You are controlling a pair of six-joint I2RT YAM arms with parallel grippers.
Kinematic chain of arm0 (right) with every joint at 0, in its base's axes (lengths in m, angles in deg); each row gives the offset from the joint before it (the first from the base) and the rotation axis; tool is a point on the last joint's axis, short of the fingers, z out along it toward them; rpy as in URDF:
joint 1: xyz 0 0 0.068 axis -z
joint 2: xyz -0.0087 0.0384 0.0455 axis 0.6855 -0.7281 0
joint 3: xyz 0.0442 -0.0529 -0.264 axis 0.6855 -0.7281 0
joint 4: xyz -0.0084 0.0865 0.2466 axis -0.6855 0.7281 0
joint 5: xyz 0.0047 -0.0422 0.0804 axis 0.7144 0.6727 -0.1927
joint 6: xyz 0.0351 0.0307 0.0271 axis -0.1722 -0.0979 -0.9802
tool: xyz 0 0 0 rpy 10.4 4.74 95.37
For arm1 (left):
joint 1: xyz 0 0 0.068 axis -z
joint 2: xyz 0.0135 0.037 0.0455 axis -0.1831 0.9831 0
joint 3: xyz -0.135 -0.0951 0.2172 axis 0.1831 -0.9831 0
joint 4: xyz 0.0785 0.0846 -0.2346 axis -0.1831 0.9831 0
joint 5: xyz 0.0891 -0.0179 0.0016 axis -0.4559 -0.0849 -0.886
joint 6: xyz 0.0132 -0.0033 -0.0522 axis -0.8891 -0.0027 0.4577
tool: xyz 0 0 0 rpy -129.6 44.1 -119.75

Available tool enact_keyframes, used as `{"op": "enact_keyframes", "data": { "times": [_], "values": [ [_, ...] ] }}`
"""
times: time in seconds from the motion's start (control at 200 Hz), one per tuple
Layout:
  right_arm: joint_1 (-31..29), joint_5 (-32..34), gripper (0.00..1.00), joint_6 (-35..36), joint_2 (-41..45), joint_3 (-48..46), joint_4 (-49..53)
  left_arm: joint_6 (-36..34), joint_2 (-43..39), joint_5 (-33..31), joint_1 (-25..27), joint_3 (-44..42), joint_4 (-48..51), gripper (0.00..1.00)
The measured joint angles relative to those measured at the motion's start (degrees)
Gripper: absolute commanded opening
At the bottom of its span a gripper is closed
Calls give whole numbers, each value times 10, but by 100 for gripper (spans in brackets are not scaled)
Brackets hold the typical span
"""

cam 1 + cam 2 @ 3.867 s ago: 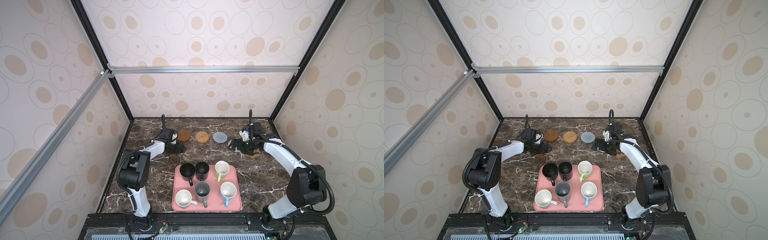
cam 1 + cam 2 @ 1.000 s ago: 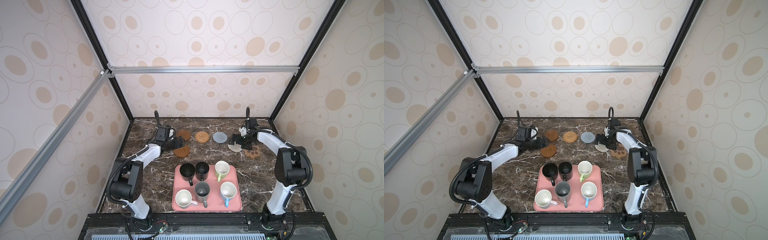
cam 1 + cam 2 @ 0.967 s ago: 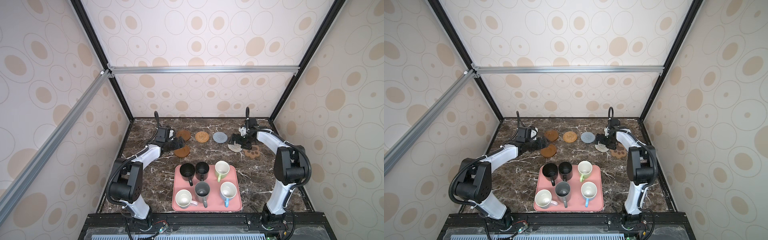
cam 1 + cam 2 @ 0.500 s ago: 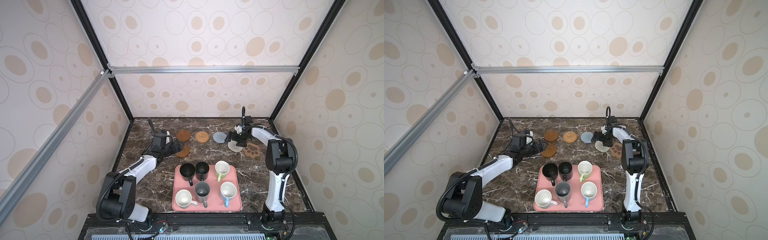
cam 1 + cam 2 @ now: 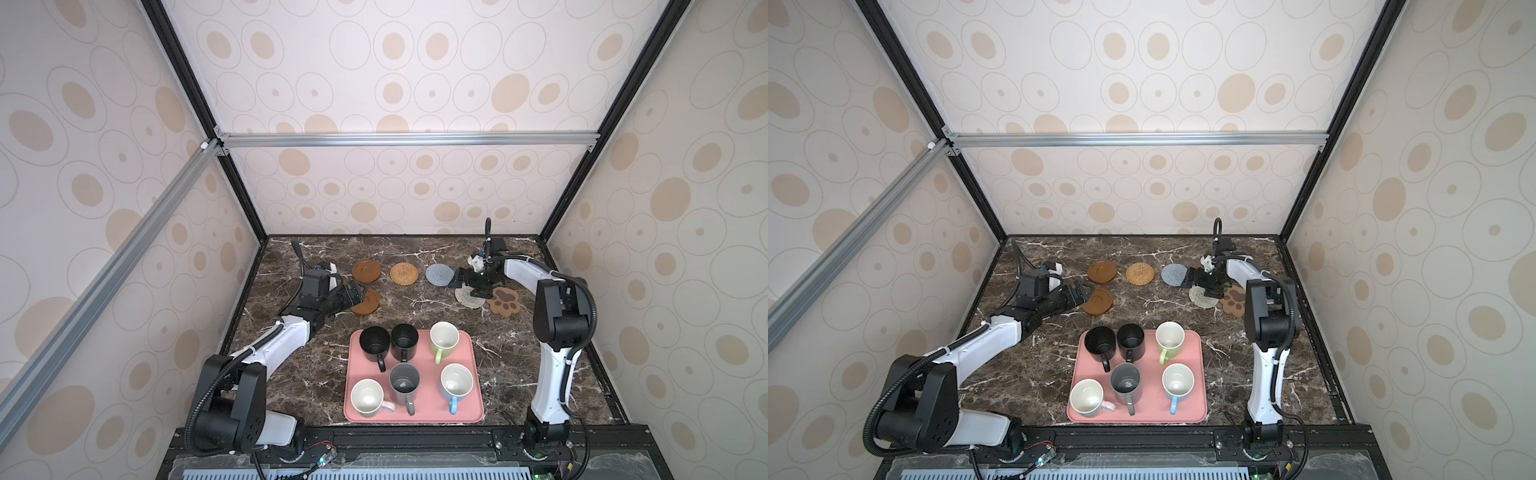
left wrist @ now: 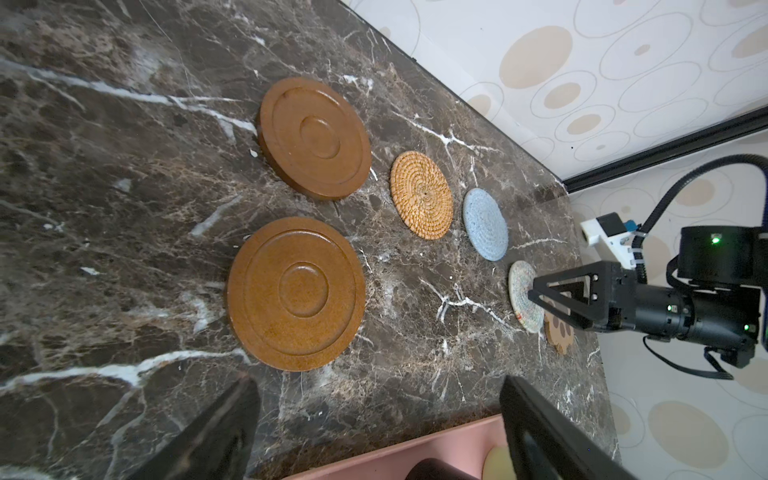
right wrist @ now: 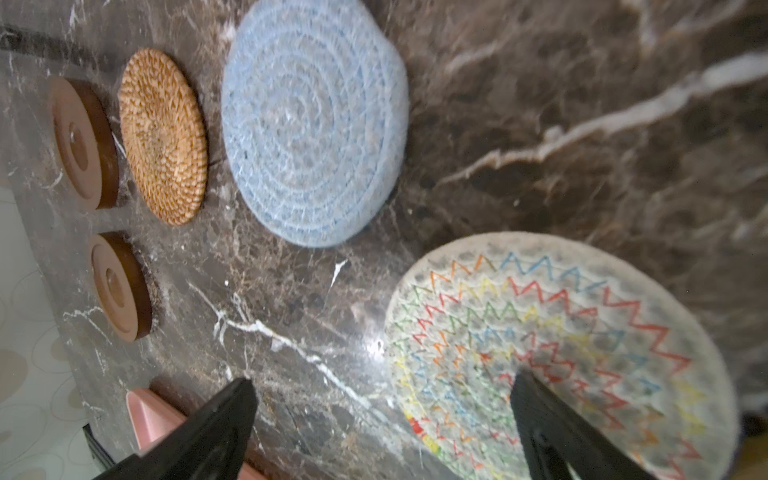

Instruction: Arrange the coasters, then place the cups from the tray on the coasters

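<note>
The coaster layout is judged unfinished. At 12 o'clock on the dark marbled surface (image 5: 415, 307) a far row is set: a wooden disc (image 5: 366, 271), a rattan coaster (image 5: 404, 273) and a blue-grey woven coaster (image 5: 440, 275). A second wooden disc (image 6: 296, 293) lies at 6 o'clock of the first, with the left jaws released and spread just beside it. The whitish woven coaster (image 7: 540, 324) and the paw-shaped coaster (image 5: 504, 301) are crowded together at 1 o'clock. The right jaws are spread wide over the whitish one, gripping nothing.

That coaster should be pinched at its rim, low against the surface, and carried toward 9 o'clock into line with the rattan coaster. Room should be left for mug handles, and the paw-shaped coaster should not be dragged along.

The discs are thick, rigid and turned with concentric rings. The rattan is stiffly coiled. Both cord mats look thin and limp, the whitish one stitched with coloured zigzags. Six handled mugs, the grey mug (image 5: 404, 384) among them, stand on the smooth pink tray (image 5: 430, 409) at 6 o'clock.
</note>
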Motion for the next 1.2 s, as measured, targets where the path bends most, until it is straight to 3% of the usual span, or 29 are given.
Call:
{"op": "enact_keyframes", "data": {
  "times": [0.22, 0.5, 1.201],
  "values": [
    [-10, -30, 100, -17, 48, -76, -19, 11, -8, 1, 0, -19, -21, 94],
    [-63, -44, 100, -53, 57, -93, -41, 28, -31, 1, 0, -52, -42, 100],
    [-161, -90, 100, -123, -48, 43, -76, 39, -116, -13, -7, -111, -46, 100]
  ]
}}
